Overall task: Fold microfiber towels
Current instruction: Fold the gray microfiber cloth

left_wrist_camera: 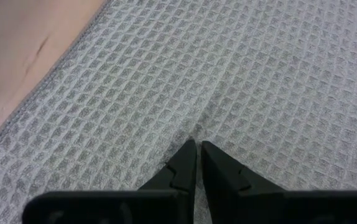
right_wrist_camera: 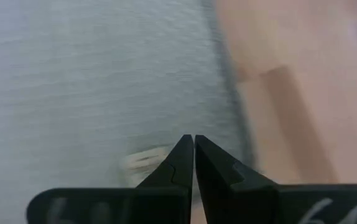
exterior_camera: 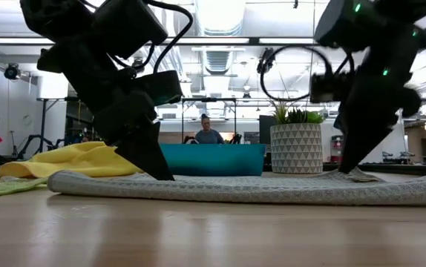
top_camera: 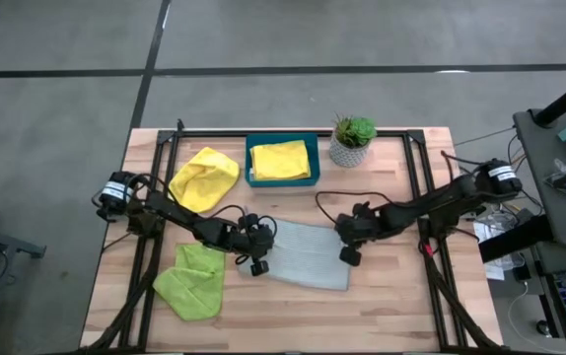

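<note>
A grey waffle-weave towel (top_camera: 308, 254) lies flat on the wooden table (top_camera: 391, 306), in the middle. My left gripper (top_camera: 265, 252) is shut at the towel's left end, slanting down onto it (left_wrist_camera: 197, 144). My right gripper (top_camera: 346, 250) is shut at the towel's right end, near the edge with a white label (right_wrist_camera: 144, 162). A lime green towel (top_camera: 192, 279) lies crumpled at the near left. A yellow towel (top_camera: 204, 177) lies bunched at the far left. Another yellow towel (top_camera: 281, 158), folded, rests in the teal tray (top_camera: 249, 163). My left gripper pinches a small pucker (left_wrist_camera: 194, 132) of the grey towel between its fingertips, a little in from the left edge. The fingers slant down from the table's left, and a crease runs away from them. The towel lies on the table. My right gripper's shut fingertips (exterior_camera: 344, 167) meet the grey towel close to its right edge, slanting down from the right. A low hump of cloth (exterior_camera: 358, 176) rises beside them; the rest lies flat. How many layers they hold, I cannot tell.
A potted plant (top_camera: 352, 141) in a white patterned pot stands at the far right of the tray. Black frame rails (top_camera: 145, 247) run along both table sides. Bare wood lies near the front edge. A person (exterior_camera: 208, 132) sits far behind the table.
</note>
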Available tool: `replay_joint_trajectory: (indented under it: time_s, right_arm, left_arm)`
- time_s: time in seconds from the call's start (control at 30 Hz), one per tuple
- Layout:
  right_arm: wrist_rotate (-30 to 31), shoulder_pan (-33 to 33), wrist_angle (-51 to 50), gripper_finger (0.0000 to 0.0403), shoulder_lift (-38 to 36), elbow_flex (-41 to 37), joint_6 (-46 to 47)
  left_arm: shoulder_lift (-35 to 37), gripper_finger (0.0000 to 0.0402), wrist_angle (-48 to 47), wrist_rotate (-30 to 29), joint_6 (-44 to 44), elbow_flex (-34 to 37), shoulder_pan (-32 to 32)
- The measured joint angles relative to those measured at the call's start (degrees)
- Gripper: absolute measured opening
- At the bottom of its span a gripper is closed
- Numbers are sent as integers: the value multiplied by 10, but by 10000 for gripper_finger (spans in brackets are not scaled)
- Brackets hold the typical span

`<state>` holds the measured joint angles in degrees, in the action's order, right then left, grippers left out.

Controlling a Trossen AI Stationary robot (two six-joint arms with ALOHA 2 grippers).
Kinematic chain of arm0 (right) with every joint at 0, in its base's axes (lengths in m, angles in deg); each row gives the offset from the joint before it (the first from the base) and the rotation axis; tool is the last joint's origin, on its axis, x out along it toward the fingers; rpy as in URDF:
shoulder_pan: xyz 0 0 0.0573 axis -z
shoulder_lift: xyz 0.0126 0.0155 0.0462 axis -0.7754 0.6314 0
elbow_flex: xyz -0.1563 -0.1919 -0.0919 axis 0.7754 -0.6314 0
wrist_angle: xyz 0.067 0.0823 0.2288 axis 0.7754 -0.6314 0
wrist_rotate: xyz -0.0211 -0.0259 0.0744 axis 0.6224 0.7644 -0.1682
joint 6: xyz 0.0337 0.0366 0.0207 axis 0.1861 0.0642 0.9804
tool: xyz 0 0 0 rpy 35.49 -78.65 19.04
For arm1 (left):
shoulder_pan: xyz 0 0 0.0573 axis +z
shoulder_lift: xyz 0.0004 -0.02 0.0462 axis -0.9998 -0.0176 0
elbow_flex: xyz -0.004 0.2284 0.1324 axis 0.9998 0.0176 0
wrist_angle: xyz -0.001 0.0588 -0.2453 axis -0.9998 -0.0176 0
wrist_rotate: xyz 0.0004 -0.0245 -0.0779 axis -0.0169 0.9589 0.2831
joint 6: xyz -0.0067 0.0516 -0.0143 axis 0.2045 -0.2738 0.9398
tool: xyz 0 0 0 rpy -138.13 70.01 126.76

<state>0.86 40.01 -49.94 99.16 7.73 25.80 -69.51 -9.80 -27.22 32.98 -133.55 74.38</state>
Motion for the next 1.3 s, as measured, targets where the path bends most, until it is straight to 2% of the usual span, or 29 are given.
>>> replay_joint_trajectory:
  time_s: [0.23,0.4,0.6,0.7,0.8,0.87,1.0,1.1,1.3]
  right_arm:
    - [66,38,-12,8,23,-5,-56]
    - [88,89,-12,8,23,-3,-150]
    - [154,159,10,8,23,7,-302]
    - [154,180,8,8,18,24,-325]
    - [124,182,-14,8,1,38,-310]
    - [79,181,-31,8,-10,45,-278]
    - [-30,181,-68,9,-29,45,-148]
    - [-89,179,-97,20,-41,39,-71]
    - [-115,167,-100,75,-87,19,15]
  left_arm:
    - [1,12,0,-6,28,0,2]
    - [4,12,0,-17,49,-3,5]
    - [5,12,1,-17,46,-13,6]
    - [5,12,3,-17,45,-17,7]
    - [7,12,3,-17,43,-18,7]
    - [8,12,3,-18,33,-18,8]
    - [8,12,3,-24,16,-18,12]
    - [8,12,2,-29,10,-18,12]
    - [8,12,2,-29,10,-18,12]
